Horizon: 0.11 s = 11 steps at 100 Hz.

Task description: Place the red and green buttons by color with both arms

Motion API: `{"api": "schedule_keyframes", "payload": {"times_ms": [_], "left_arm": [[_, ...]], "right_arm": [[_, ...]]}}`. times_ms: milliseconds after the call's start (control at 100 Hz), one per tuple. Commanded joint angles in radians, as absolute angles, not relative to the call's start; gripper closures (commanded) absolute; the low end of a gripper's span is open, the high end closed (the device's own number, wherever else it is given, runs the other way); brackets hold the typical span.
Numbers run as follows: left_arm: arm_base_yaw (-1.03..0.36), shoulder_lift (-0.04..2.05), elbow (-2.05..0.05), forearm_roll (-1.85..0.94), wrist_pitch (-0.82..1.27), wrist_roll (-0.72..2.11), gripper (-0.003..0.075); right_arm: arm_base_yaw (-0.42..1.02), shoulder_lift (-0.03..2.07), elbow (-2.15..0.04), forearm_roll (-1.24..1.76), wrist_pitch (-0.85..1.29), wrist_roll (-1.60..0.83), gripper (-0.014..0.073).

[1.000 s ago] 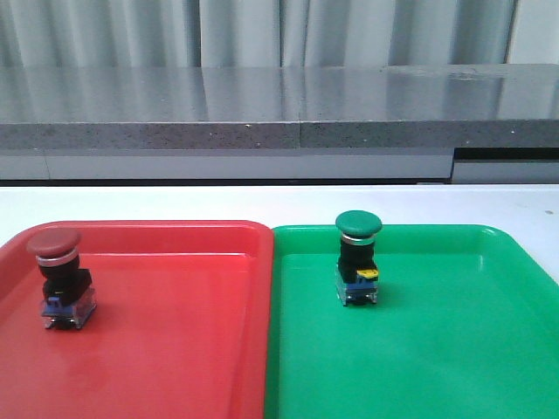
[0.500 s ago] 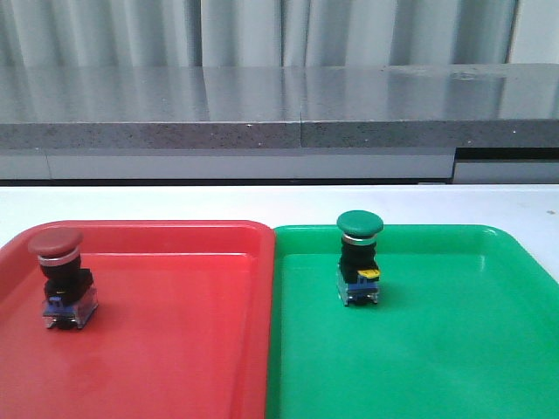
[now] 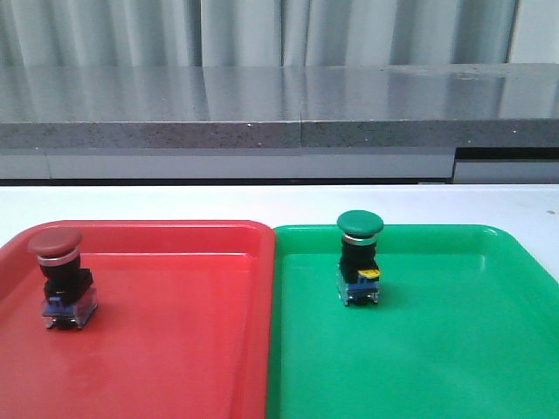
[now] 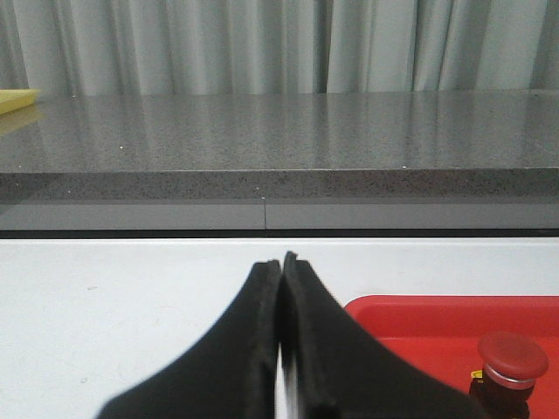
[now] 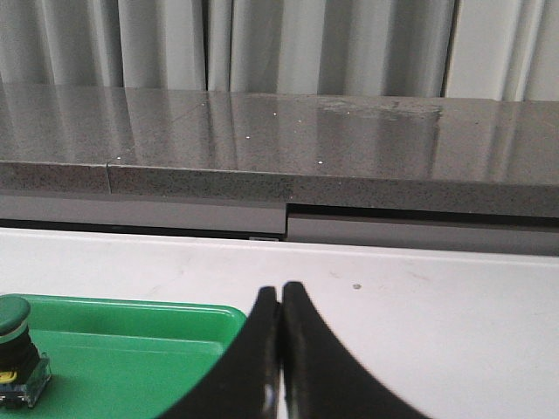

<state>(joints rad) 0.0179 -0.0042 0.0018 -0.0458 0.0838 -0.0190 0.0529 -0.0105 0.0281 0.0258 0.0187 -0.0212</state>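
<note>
The red button (image 3: 61, 279) stands upright in the red tray (image 3: 183, 349), near its left side. It also shows in the left wrist view (image 4: 513, 362). The green button (image 3: 359, 258) with its yellow tab stands upright in the green tray (image 3: 437, 358), near the far left part. It also shows in the right wrist view (image 5: 17, 351). My left gripper (image 4: 280, 262) is shut and empty, held left of the red tray (image 4: 419, 319). My right gripper (image 5: 279, 292) is shut and empty, held at the right of the green tray (image 5: 131, 358). Neither arm shows in the front view.
The two trays lie side by side on a white table (image 3: 279, 202). A grey stone counter (image 3: 279, 109) runs along the back, with pale curtains behind it. A yellow thing (image 4: 16, 98) lies on the counter at far left.
</note>
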Motion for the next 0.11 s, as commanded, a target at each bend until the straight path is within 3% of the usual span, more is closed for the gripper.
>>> {"api": "schedule_keyframes", "payload": {"times_ms": [0,100], "left_arm": [[0.019,-0.037,0.013,-0.056,0.0,-0.018,0.0741],[0.019,-0.037,0.013,-0.056,0.0,-0.018,0.0741]], "right_arm": [[0.045,-0.026,0.008,0.027,-0.053,-0.02,0.0657],[0.045,-0.026,0.008,0.027,-0.053,-0.02,0.0657]]}}
